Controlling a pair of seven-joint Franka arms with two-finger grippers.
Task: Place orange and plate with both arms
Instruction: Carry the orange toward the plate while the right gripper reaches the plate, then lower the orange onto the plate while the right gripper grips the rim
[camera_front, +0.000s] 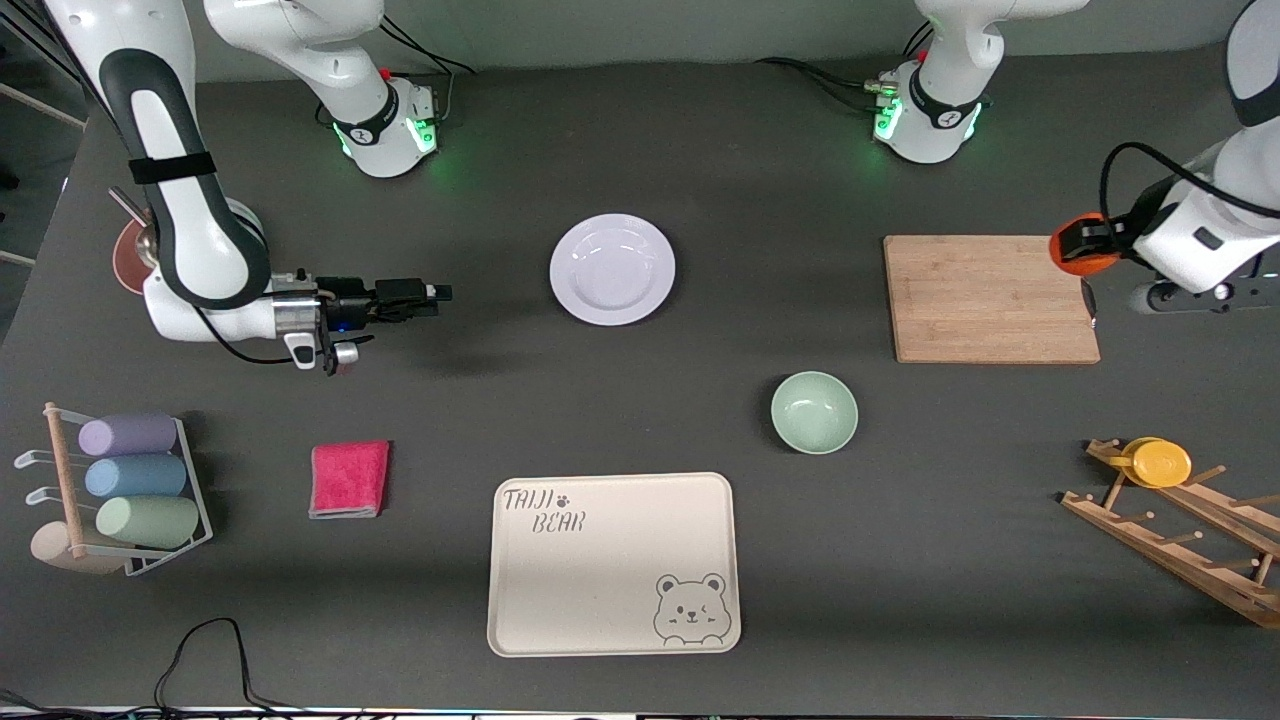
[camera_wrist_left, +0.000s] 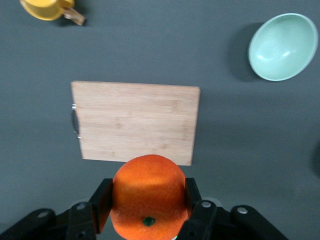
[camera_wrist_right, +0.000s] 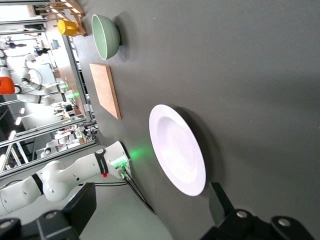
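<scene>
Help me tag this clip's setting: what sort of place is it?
Probably a robotics lab with a staged kitchen tabletop: two arm bases bolted to a dark table, plus a plate and dish rack.

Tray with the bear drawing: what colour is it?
Cream, with grey lettering and a grey bear drawn in one corner; the tray shows best in the front view.

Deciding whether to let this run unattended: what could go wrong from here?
1. The left gripper holds the orange in the air by the cutting board; round fruit could slip or roll once released.
2. The plate lies flat on the table; the open right gripper, above and to one side of it, may push it instead of catching its rim.
</scene>
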